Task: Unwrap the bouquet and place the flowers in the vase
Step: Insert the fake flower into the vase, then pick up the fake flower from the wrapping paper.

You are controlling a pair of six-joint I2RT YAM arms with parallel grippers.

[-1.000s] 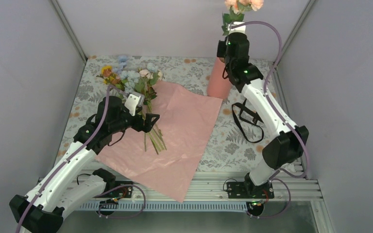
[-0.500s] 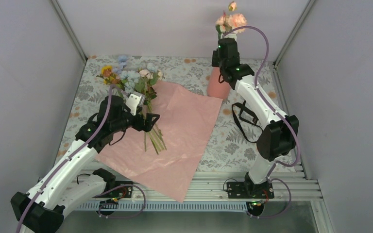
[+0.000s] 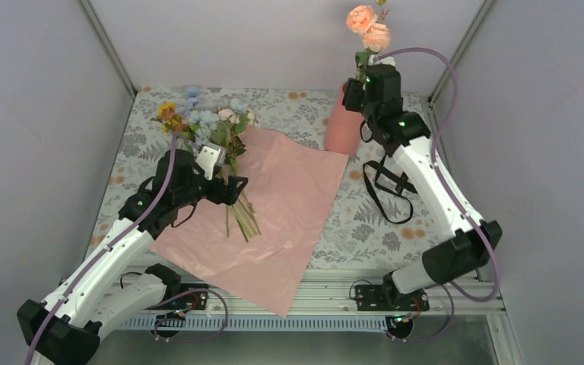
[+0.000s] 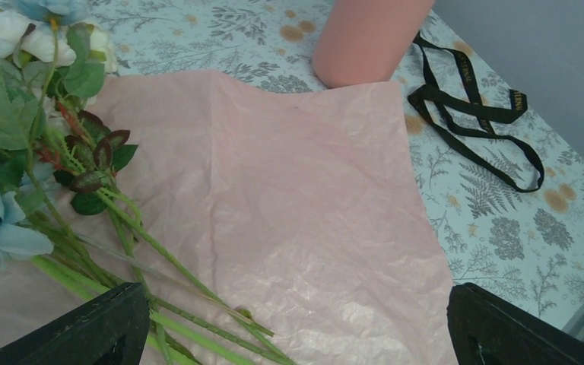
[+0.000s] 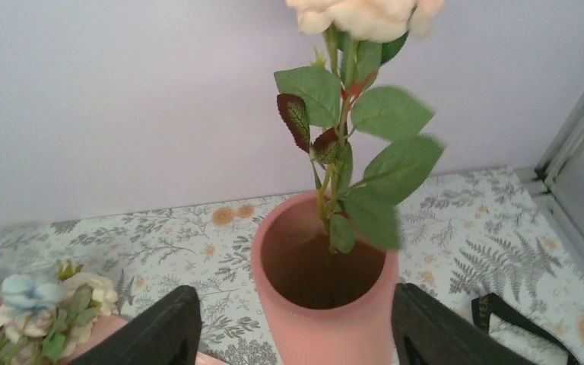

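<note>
The bouquet lies unwrapped: its flowers (image 3: 207, 122) (image 4: 15, 152) rest with green stems across the open pink paper sheet (image 3: 281, 205) (image 4: 296, 190). My left gripper (image 3: 236, 188) (image 4: 296, 338) hangs open well above the sheet, holding nothing. The salmon-pink vase (image 3: 341, 129) (image 5: 327, 304) (image 4: 365, 38) stands at the back right. A peach flower (image 3: 366, 26) (image 5: 365, 11) stands in it, its leafy stem (image 5: 334, 160) leaning on the rim. My right gripper (image 3: 356, 93) (image 5: 296, 334) is open, its fingers either side of the vase's mouth and clear of the stem.
A black strap (image 3: 386, 186) (image 4: 471, 114) lies looped on the floral tablecloth (image 3: 365, 220) right of the sheet. Grey walls close in the left, back and right. A metal rail (image 3: 334, 293) runs along the near edge.
My right gripper has opened and let go of the peach flower, which now stands in the vase; that arm has come down a little. The left arm has barely moved.
</note>
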